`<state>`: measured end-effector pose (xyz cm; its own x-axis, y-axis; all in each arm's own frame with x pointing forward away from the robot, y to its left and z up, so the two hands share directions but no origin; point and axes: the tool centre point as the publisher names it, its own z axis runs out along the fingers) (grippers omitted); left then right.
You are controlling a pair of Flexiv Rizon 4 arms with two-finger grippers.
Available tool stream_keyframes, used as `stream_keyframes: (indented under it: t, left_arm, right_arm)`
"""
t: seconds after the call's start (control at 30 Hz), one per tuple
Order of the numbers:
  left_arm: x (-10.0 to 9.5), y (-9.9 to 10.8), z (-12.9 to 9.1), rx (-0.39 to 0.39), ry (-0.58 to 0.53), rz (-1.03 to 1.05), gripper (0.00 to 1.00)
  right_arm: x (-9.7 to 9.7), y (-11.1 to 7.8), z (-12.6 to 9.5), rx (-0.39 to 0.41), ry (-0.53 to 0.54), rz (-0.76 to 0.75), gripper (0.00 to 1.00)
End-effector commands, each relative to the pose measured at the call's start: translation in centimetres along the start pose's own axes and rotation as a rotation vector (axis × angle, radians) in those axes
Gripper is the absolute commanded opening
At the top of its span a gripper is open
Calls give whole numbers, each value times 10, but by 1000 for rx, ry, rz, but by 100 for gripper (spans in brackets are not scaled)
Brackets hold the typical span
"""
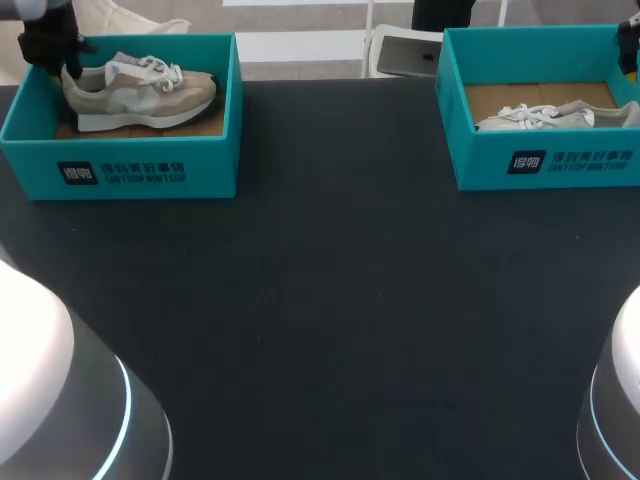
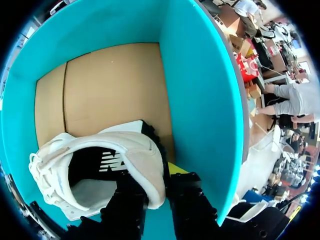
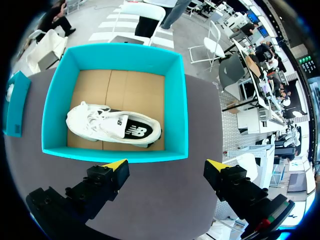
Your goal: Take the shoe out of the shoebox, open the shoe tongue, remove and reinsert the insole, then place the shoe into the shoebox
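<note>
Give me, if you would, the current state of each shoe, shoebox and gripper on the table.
left shoebox: open, no lid, holds a shoe.
left shoe: inside its box, sole down, heel pinched by a gripper.
left gripper: shut on the left shoe's heel, one finger inside, one outside.
right shoebox: open, no lid, holds a shoe.
right shoe: in its box, sole down, untouched.
right gripper: open, empty, short of the right shoebox.
</note>
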<state>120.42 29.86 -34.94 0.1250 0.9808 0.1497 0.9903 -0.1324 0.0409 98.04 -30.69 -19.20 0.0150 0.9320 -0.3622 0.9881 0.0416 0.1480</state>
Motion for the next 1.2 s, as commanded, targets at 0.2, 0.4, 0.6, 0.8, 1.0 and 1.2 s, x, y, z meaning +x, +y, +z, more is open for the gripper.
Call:
stream_keyframes:
  t: [0.2, 0.4, 0.6, 0.8, 1.0, 1.2]
  left_arm:
    - [5, -2, -36, 32, -4, 15, 0]
    - [11, -20, -94, 70, -43, 11, 0]
    - [15, -43, -155, 19, 34, 30, 0]
    - [18, -63, -209, -3, 36, 56, 0]
    - [23, -84, -250, -41, 29, 115, 0]
    - [28, -96, -272, -64, 34, 118, 0]
  right_arm:
    - [0, -1, 0, -2, -1, 0, 100]
    - [0, -1, 0, -2, -1, 0, 100]
    - [0, -1, 0, -2, -1, 0, 100]
    - [0, -1, 0, -2, -1, 0, 100]
    - [0, -1, 0, -2, -1, 0, 100]
    - [0, -1, 0, -2, -1, 0, 100]
